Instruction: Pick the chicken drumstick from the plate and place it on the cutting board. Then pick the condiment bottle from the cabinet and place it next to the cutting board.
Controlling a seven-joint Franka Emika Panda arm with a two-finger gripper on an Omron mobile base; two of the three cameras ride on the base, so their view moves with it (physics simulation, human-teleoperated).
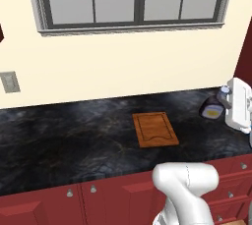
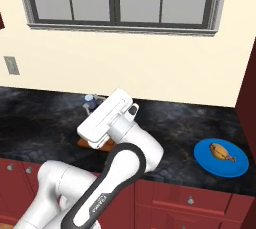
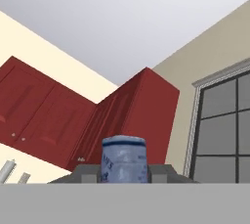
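Presently the end effector (image 1: 220,98) is closed on the condiment bottle (image 1: 213,107), its dark fingers pinching the neck just under the grey-white cap (image 3: 124,158). The bottle hangs low over the desk (image 1: 74,135), toward the desk's right end and well to the right of the cutting board (image 1: 155,129), tilted so that its yellow label faces forward. Whether its base touches the desk cannot be told.

The board lies empty near the middle of the desk. The chicken drumstick (image 2: 222,151) rests on the plate (image 2: 221,157) by the front edge at the right end, so the first placement appears undone.

To do the step in hand well, the bottle should, by judgement, be brought upright and lowered until its base sits flat on bare desk just beside the board, not on it. Release should come only once the base is seated, since a narrow bottle let go at a tilt is likely to topple.

Arm pose: the arm rises from the base, bends at a dark elbow, and carries the long white hand (image 2: 107,118) sloping over the desk, the hand camera facing up at the red wall cabinets (image 3: 88,120).
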